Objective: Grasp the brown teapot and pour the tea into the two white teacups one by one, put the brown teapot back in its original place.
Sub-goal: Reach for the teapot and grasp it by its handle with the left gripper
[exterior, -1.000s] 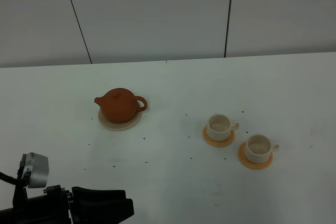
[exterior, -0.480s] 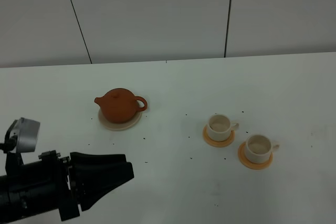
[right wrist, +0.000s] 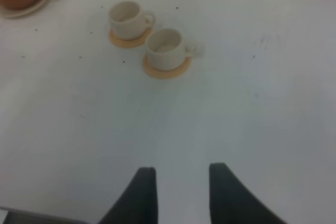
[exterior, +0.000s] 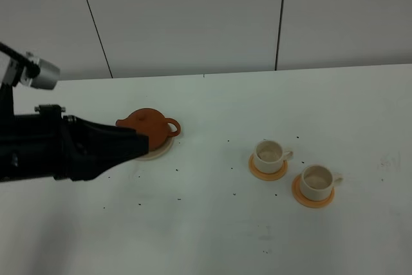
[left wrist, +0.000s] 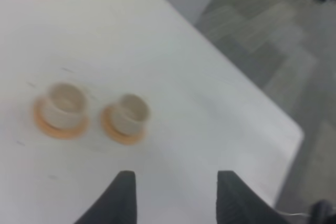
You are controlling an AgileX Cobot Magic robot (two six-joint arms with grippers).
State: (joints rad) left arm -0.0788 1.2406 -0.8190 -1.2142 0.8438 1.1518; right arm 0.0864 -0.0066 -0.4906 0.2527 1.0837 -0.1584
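Teapot of round brown clay (exterior: 154,123), on beige saucer (exterior: 165,151), sits partly hidden behind left end effector (exterior: 141,143); its jaws stand spread, empty.

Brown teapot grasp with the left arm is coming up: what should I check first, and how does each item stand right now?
1. Left hand open, nothing between its fingers: ok.
2. Brown teapot upright on its saucer: ok.
3. Handle unobstructed, on the side away from the arm: ok.
4. Left hand lined up with the handle: not yet; its fingers are left of the handle, and the left wrist view misses it.
5. Teacup nearer the teapot and farther teacup upright on their coasters: ok.
6. Right hand open, clear of the cups: ok.
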